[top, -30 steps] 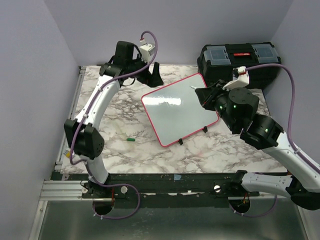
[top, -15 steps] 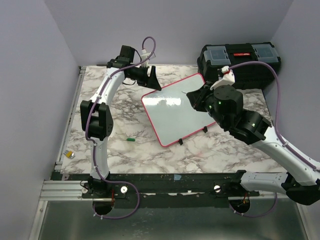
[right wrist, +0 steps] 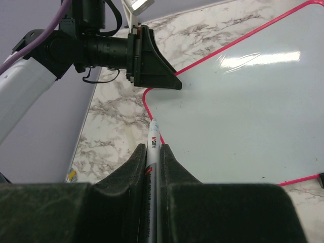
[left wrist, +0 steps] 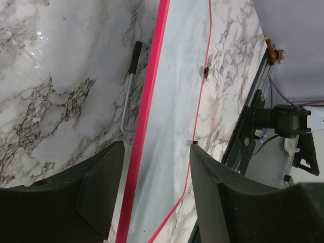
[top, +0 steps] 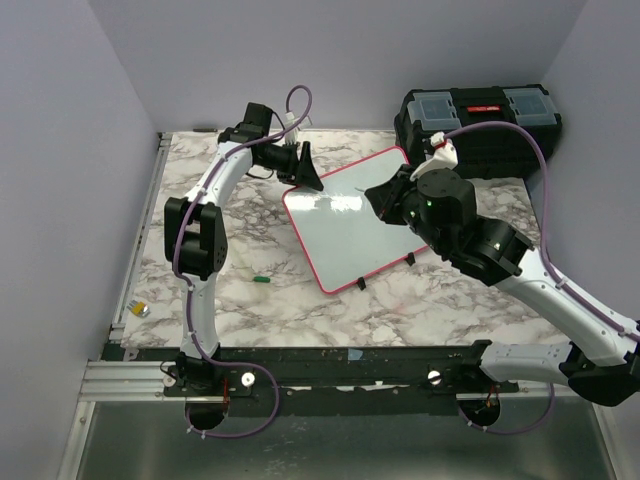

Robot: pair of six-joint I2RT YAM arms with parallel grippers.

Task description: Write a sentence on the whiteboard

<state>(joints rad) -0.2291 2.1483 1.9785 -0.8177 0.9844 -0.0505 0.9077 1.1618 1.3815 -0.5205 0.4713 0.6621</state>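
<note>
The whiteboard (top: 345,235), white with a red-pink rim, lies tilted on the marble table; no sentence shows on its face. My left gripper (top: 305,170) is at the board's far left corner. In the left wrist view its jaws (left wrist: 156,147) stand apart on either side of the red rim (left wrist: 144,131), with gaps on both sides. My right gripper (top: 385,198) hovers over the board's upper middle. It is shut on a white marker (right wrist: 153,144) whose tip points at the board's left edge (right wrist: 152,109).
A black toolbox (top: 478,125) stands at the back right, close behind the right arm. A small green cap (top: 261,279) lies on the marble left of the board. The board's black feet (top: 362,285) and a wire leg (left wrist: 127,96) stick out beside it.
The left gripper has come down to the board's far left corner and its jaws have narrowed around the rim. The right gripper has carried the marker left, further over the board.
</note>
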